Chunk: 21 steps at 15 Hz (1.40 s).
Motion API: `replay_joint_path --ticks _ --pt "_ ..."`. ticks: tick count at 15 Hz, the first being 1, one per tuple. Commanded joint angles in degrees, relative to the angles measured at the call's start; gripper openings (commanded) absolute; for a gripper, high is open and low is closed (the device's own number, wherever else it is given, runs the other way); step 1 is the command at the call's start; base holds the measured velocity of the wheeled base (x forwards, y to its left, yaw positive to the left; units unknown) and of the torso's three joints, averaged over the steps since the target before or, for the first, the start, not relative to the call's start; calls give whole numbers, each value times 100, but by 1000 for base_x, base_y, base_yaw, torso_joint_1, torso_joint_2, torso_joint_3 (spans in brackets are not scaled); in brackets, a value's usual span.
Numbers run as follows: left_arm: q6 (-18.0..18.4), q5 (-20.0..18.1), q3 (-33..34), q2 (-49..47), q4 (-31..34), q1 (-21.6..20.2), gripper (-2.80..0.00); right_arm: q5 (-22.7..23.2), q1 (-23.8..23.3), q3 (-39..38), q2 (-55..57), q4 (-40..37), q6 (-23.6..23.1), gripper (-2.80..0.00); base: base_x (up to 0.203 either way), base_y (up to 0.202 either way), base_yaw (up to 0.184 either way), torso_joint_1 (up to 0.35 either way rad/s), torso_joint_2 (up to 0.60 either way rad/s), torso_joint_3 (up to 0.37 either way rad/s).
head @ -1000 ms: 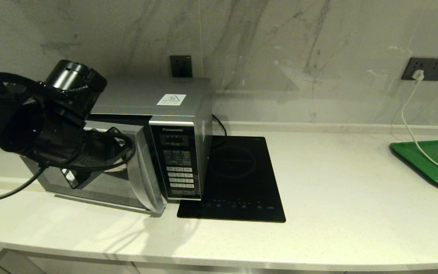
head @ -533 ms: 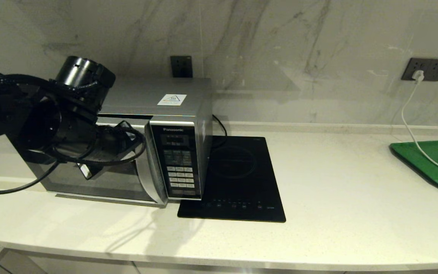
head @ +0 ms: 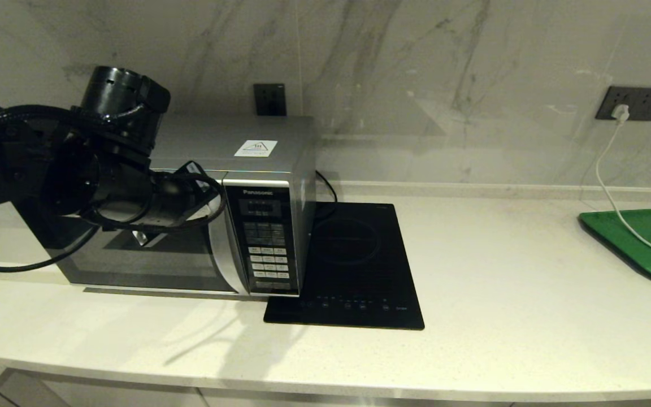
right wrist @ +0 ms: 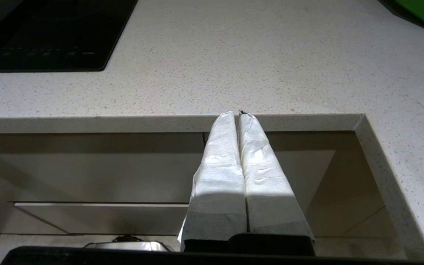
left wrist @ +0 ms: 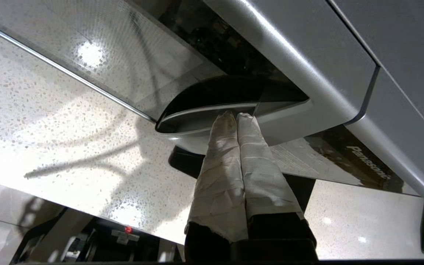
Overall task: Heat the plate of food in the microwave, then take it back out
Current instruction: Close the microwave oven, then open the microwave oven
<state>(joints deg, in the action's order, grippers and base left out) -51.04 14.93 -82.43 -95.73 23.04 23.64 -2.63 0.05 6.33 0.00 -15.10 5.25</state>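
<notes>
The silver-grey Panasonic microwave [head: 235,147] stands at the back left of the counter, its dark glass door [head: 150,260] flush with the front. My left arm [head: 105,186] reaches across that door. In the left wrist view my left gripper [left wrist: 237,116] is shut, and its taped fingertips rest against the curved door handle [left wrist: 197,114] with nothing between them. The plate of food is hidden from every view. My right gripper [right wrist: 238,113] is shut and empty, low in front of the counter's front edge, outside the head view.
A flat black induction hob [head: 354,265] lies right beside the microwave. A green tray [head: 647,237] sits at the far right, and a white cable [head: 608,186] runs onto it from a wall socket [head: 633,102]. The counter's front edge [right wrist: 160,123] is near my right gripper.
The microwave door has swung from partly open to shut. My left arm moved in towards the microwave with it.
</notes>
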Motion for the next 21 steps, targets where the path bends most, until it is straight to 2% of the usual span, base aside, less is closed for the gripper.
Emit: replay_joint_path --ticks 1,3,5,9,11,13,14,16,18,21 --pt "-41 1 23 54 30 1 -280 0 4 -4 4 -10 2 -280 0 0 0 0 0 0" --pt "-35 -28 326 338 62 34 -280 0 4 0 0 -10 2 -280 0 0 0 0 0 0" --pt "70 -45 1042 722 65 151 -280 0 4 -9 0 -10 2 -280 0 0 0 0 0 0" --pt "718 -47 2706 1505 -20 598 -280 0 4 -7 0 -10 1 -280 0 0 0 0 0 0" --pt "1100 -1 3175 1589 -834 858 -280 0 4 0 0 -10 2 -280 0 0 0 0 0 0" --pt "1888 230 3641 1502 -1593 1135 -280 0 4 -6 0 -10 2 -280 0 0 0 0 0 0" --pt "2149 403 3785 1265 -2192 1288 -280 0 4 0 0 -10 1 -280 0 0 0 0 0 0" --pt "2437 826 3954 646 -3158 1532 -280 0 4 0 0 -10 2 -280 0 0 0 0 0 0" --pt "2579 1291 4124 19 -3944 1910 -280 0 4 0 2 -10 2 -280 0 0 0 0 0 0" --pt "2584 1458 4114 -727 -4251 2125 -280 0 4 -3 0 -10 2 -280 0 0 0 0 0 0"
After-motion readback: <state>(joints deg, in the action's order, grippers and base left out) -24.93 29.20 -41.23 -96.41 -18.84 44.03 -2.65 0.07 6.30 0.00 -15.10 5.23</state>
